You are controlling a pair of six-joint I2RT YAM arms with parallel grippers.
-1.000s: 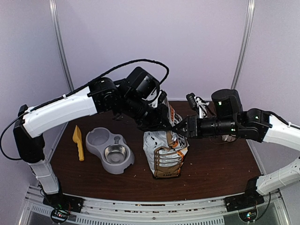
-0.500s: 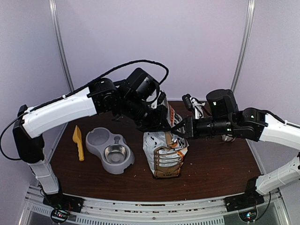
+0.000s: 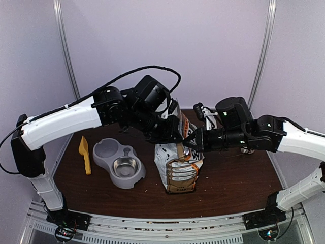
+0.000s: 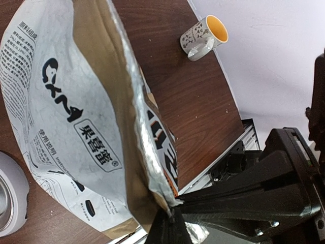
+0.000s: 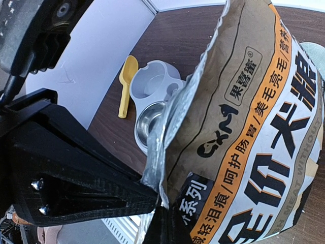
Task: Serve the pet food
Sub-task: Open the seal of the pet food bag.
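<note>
The silver-white printed bag (image 3: 177,168) with orange-brown trim stands upright mid-table. My left gripper (image 3: 179,136) is shut on one top edge of the bag; the pinch shows in the left wrist view (image 4: 175,216), with the bag (image 4: 76,127) hanging below. My right gripper (image 3: 192,141) is shut on the opposite top edge, seen in the right wrist view (image 5: 165,208) with the bag (image 5: 254,127). The two grippers almost touch. Silver foil lining shows at the mouth. The pet food is hidden; no kibble shows.
A grey double feeder (image 3: 101,161) with a steel bowl (image 3: 125,166) sits left of the bag; it also shows in the right wrist view (image 5: 152,81). A yellow scoop (image 3: 85,154) lies further left. A patterned mug (image 4: 203,36) stands right of the bag.
My right arm has shifted left, bringing its gripper closer to the left one. Both grippers keep their hold on the bag's top. The bag has stayed in place.
</note>
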